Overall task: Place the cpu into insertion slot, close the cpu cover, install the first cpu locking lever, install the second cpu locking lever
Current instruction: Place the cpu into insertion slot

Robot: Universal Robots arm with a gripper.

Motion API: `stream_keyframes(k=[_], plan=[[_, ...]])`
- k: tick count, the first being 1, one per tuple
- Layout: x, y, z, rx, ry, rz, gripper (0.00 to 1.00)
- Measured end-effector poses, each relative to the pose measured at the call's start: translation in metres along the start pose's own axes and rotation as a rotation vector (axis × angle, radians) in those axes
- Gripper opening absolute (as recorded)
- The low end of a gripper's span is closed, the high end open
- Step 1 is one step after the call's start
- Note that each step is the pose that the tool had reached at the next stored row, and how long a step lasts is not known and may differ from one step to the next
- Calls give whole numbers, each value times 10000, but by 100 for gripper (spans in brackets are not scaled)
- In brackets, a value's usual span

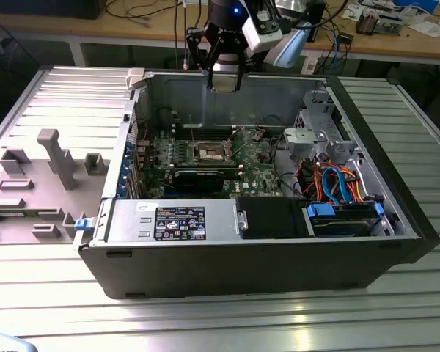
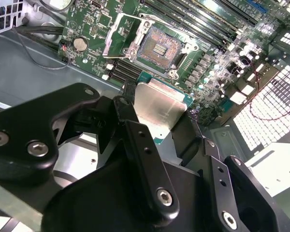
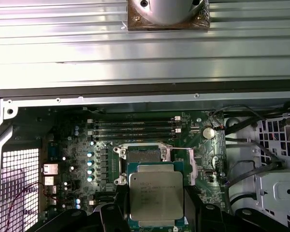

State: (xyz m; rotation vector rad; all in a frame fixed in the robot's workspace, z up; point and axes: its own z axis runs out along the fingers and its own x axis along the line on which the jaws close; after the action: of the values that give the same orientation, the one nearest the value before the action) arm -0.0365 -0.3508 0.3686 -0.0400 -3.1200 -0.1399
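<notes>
My gripper [image 1: 225, 79] hangs above the back wall of the open computer case [image 1: 264, 257], shut on the cpu [image 1: 225, 82]. In both wrist views the cpu [image 2: 157, 108] [image 3: 156, 193] is a flat silver-grey square on a green base, pinched at its two sides by the black fingers [image 2: 135, 130]. Well below it lies the insertion slot [image 2: 159, 46] [image 1: 209, 152], a dark square with a silver rim on the green circuit board [image 1: 258, 158]. The cpu cover [image 2: 120, 36] stands swung open at one side of the slot. In the first wrist view the cpu hides part of the slot [image 3: 144, 154].
A long black card [image 1: 198, 176] lies in front of the slot. Drive cage [image 1: 315, 139] and orange and blue cables [image 1: 337, 183] fill the case at the exterior view's right. Memory slots [image 3: 135, 129] run beside the socket. A grey fixture [image 1: 51, 158] sits on the slatted table.
</notes>
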Motion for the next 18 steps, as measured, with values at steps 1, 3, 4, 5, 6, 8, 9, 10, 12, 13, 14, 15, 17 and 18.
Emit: stream_keyframes(k=[1,3,4,5,6,8,9,10,12,13,14,15,17,18], plan=[[0,0,2,-1,0,0,55],[0,-1,7,0,0,0,55],[0,-1,9,0,0,0,55],[0,-1,11,0,0,0,55],[-1,-4,39,-1,0,0,55],[-1,-5,53,0,0,0,55],[-1,-5,55,-1,-1,0,55],[-1,-5,58,-2,-1,0,55],[1,-6,64,0,0,1,55],[2,-6,66,0,-1,0,55],[4,-6,69,2,0,1,55],[6,-6,70,3,0,1,55],[8,-7,75,3,0,0,55],[10,-7,77,3,0,-1,55]])
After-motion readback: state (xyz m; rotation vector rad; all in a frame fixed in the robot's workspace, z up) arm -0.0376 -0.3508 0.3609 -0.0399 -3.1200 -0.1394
